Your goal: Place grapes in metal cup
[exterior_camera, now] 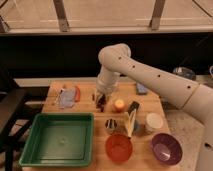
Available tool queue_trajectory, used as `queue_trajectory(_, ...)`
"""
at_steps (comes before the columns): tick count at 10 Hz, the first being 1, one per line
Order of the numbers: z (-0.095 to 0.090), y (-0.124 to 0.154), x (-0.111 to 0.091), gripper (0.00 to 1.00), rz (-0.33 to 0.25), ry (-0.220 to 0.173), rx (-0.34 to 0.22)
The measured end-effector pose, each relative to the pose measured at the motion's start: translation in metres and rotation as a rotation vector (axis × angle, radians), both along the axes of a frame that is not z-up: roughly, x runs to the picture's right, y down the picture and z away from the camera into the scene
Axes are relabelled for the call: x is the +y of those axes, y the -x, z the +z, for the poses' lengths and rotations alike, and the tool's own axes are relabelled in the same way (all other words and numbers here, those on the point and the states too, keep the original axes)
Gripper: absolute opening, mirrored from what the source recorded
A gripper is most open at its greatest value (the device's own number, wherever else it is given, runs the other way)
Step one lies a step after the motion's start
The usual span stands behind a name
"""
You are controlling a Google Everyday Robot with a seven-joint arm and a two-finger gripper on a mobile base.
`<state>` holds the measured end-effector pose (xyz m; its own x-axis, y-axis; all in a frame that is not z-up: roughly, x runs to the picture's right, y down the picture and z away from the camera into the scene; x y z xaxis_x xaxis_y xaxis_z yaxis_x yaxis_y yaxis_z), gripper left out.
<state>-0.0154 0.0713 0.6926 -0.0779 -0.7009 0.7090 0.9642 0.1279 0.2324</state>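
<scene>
At the far middle of the wooden table [150,102], the grapes [101,106] are seen clamped in the closed gripper [100,101], with carriage to the metal cup [111,124], nearer and slightly right, judged next.

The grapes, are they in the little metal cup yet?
Not yet. The hand is up above the wooden table, shut around what looks like the grapes. The metal cup stands nearer the front. Left: carrying over, dropping in.

Gripper [101,102] above board; metal cup [111,123] unobstructed from above
</scene>
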Motion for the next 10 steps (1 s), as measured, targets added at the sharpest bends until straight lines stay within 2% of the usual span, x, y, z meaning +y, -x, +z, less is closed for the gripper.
queue_trajectory(4, -0.025, -0.016, 0.047, 0.0, 0.004, 0.008, 0.0)
queue_trajectory(7, -0.027, -0.039, 0.065, 0.01, 0.036, 0.011, 0.045)
queue_trajectory(10, -0.018, -0.059, 0.078, 0.28, 0.091, 0.023, 0.085)
